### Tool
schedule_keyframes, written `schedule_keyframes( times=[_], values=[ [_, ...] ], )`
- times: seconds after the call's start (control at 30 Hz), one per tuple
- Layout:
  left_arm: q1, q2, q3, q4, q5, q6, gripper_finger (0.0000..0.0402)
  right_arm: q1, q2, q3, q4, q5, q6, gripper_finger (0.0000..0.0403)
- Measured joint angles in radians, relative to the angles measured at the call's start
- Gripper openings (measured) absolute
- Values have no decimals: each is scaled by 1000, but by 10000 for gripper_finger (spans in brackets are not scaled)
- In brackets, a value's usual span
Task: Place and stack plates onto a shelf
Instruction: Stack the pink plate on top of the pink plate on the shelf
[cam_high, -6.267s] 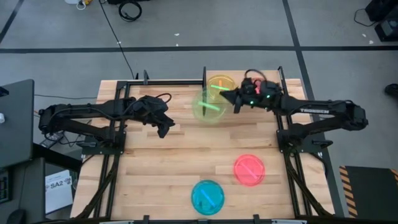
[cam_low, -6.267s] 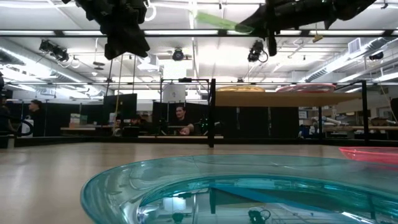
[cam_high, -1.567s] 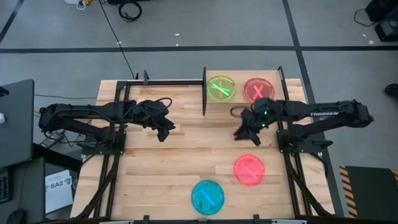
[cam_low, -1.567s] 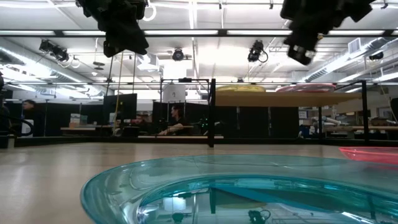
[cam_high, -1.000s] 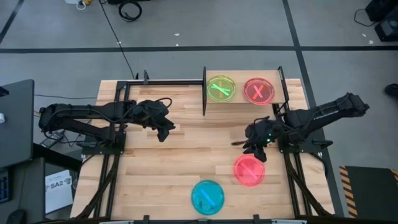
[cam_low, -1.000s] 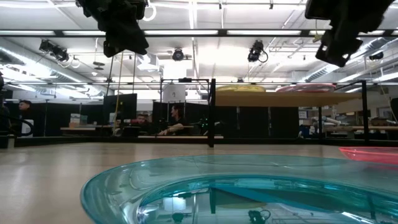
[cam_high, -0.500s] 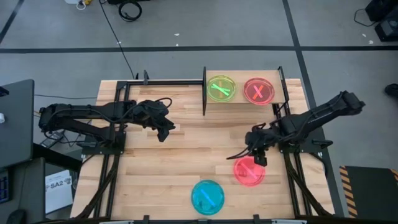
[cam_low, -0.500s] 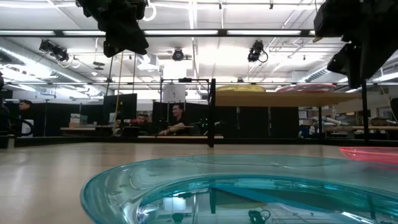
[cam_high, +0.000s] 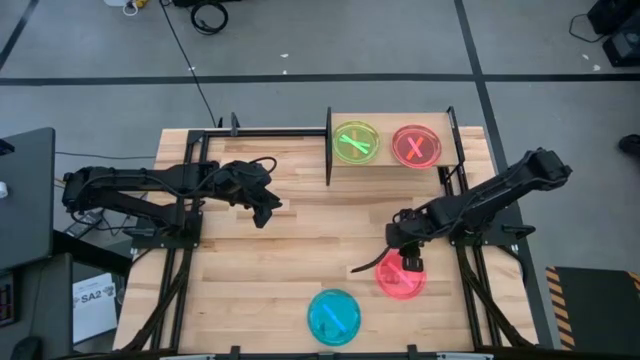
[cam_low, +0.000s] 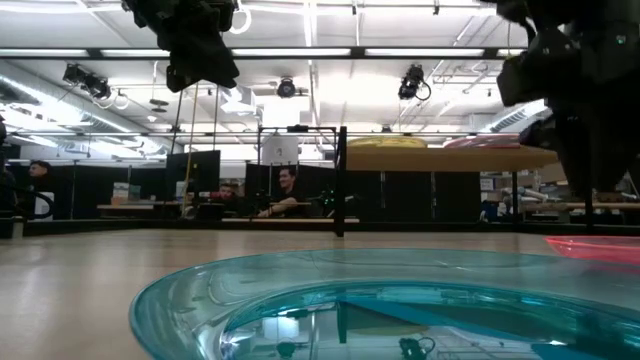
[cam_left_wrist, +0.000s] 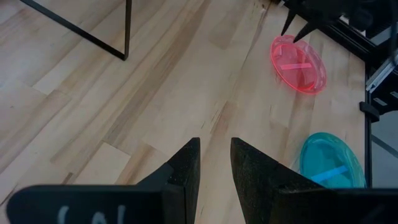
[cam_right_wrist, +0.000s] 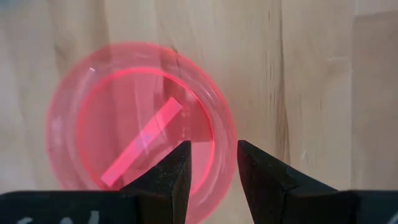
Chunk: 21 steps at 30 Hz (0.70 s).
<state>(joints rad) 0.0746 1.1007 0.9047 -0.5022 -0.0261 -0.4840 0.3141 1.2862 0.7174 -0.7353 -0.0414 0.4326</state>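
Observation:
The shelf (cam_high: 386, 131) stands at the table's far right and carries a green plate (cam_high: 355, 142) and a pink plate (cam_high: 416, 146) side by side. Another pink plate (cam_high: 398, 280) lies flat on the table at the near right, and a teal plate (cam_high: 333, 317) lies near the front edge. My right gripper (cam_right_wrist: 213, 144) hangs open, pointing down, just above the table's pink plate (cam_right_wrist: 134, 121), over its rim; in the low view it is clear of the plate (cam_low: 595, 247). My left gripper (cam_high: 268, 212) waits open above the table's left middle.
Black frame rails and both arm mounts (cam_high: 185, 215) run along the table's left and right sides. A black shelf post (cam_high: 328, 150) stands at the shelf's left end. The middle of the wooden table (cam_high: 320, 240) is bare. People sit in the room beyond the table (cam_low: 285, 195).
My right gripper has gone toward the table's near edge and down, from beside the shelf to just over the pink plate on the table, tipping to point downward. Its fingers have opened part way. The green plate has gone from my right gripper onto the shelf; no other plate has moved.

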Motion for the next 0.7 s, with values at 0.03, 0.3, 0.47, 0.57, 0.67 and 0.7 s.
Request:
schedule_keyframes(
  times=[0.03, 0.3, 0.47, 0.57, 0.67, 0.7],
  values=[
    [0, 0, 0, 0, 0, 0, 96, 0, 16, 0, 0, 0, -9, 136],
    [0, 0, 0, 0, 0, 0, 96, 0, 134, 0, 0, 0, -17, 136],
    [0, 0, 0, 0, 0, 0, 96, 0, 201, 0, 0, 0, -17, 136],
    [0, 0, 0, 0, 0, 0, 96, 0, 233, 0, 0, 0, -18, 136],
    [0, 0, 0, 0, 0, 0, 96, -1, 249, 5, 0, 0, -18, 136],
    [0, 0, 0, 0, 0, 0, 96, -1, 253, 4, 1, 0, -18, 136]
  ],
)
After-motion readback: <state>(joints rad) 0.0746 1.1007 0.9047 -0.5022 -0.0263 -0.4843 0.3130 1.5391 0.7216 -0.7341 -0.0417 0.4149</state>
